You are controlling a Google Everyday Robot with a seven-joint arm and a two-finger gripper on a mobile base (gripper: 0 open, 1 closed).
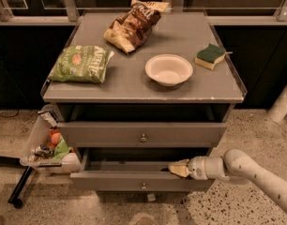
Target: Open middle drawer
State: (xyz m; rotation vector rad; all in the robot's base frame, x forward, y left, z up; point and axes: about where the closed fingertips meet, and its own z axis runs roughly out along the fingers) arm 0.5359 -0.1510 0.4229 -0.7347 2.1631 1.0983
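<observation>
The grey cabinet (143, 89) shows two drawer fronts with small round knobs. The upper front (110, 134) stands slightly out. The middle drawer (115, 180) is the lower front, pulled out a little further, with a strip of its grey inside showing behind it. My gripper (175, 168) reaches in from the right. Its tip rests at the top edge of the middle drawer's front, right of the knob (143, 186). The white arm (256, 172) runs off to the lower right. No third drawer front shows.
On the top are a green chip bag (82, 63), a brown chip bag (133, 25), a white bowl (169, 69) and a green-and-yellow sponge (210, 56). A clear bin of snacks (46, 144) hangs at the cabinet's left side. The floor is speckled.
</observation>
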